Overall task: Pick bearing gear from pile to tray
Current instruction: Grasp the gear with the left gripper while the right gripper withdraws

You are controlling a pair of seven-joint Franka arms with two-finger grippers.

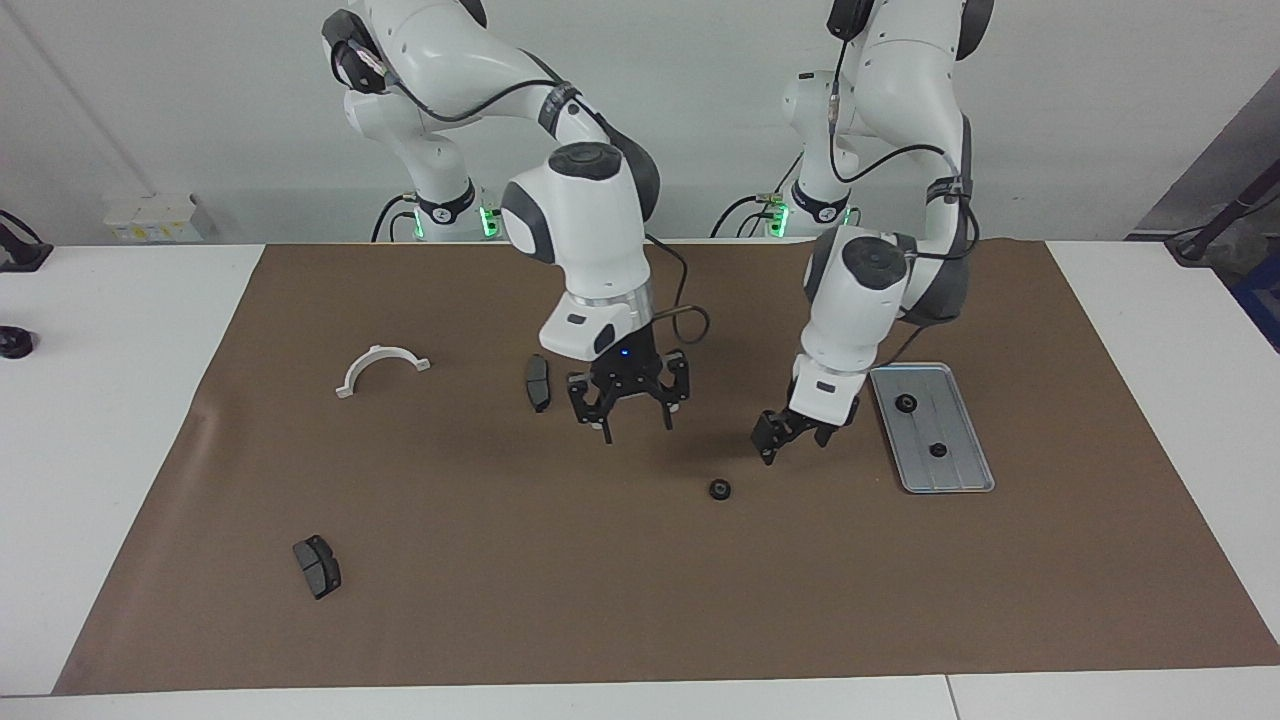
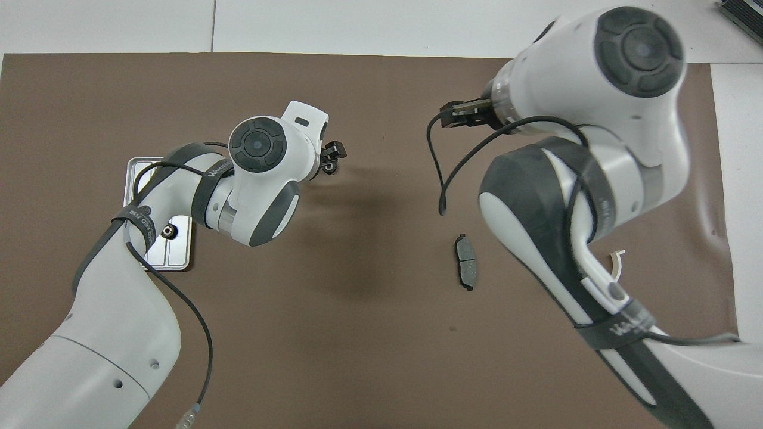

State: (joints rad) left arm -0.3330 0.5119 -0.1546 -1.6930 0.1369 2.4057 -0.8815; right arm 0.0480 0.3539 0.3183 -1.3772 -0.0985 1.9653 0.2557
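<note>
A matt brown paper-like sheet (image 1: 600,580) covers the white, smooth worktop (image 1: 110,400). The tray (image 1: 955,470) is ridged silver-grey metal with a dull sheen. The half-ring bracket (image 1: 380,366) looks like white plastic; the brake pads (image 1: 317,566) matt dark grey. Arm shells are glossy white.

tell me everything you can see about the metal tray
The tray is a flat, silver-grey rectangle of what looks like metal, with rounded corners, a low rim and lengthwise ridges. It lies flat on the brown mat toward the left arm's end of the table. Two small black round gears sit in it, apart from each other. No end effector touches it; in the overhead view the left arm hides much of it.
</note>
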